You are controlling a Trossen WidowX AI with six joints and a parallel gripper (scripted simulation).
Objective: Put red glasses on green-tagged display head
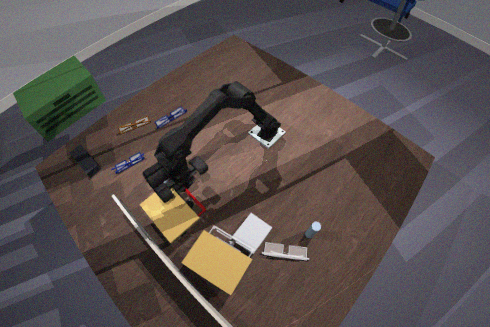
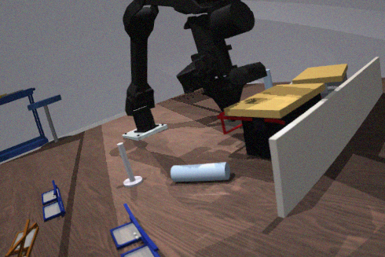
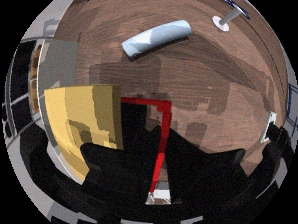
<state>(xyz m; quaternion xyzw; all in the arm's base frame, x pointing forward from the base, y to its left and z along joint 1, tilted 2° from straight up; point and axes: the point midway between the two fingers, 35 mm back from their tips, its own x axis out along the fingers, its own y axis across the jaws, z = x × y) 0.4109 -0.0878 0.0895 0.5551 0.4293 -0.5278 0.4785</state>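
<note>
The red glasses (image 1: 202,207) (image 2: 224,124) (image 3: 165,130) are off the table, with their front at the near head's arm-facing side. In the exterior view, a red temple runs along the head's side below its yellow top. My gripper (image 2: 225,110) (image 3: 162,129) is shut on the front frame. The near head is a black block (image 2: 257,138) (image 3: 131,122) under a yellow slab (image 1: 171,219) (image 2: 280,101) (image 3: 82,110). The other head has a yellow slab (image 1: 217,261) (image 2: 322,73) and a pale frame beside it. No green tag shows; the nose, ears and far temple are hidden.
A long white wall (image 1: 172,268) (image 2: 326,137) stands close behind both heads. A pale blue cylinder (image 2: 200,173) (image 3: 160,38) lies near the close head; a white post (image 2: 126,164) stands beyond it. A white box (image 1: 252,232), white-framed glasses (image 1: 286,257) and an upright cylinder (image 1: 313,230) are beside the other head.
</note>
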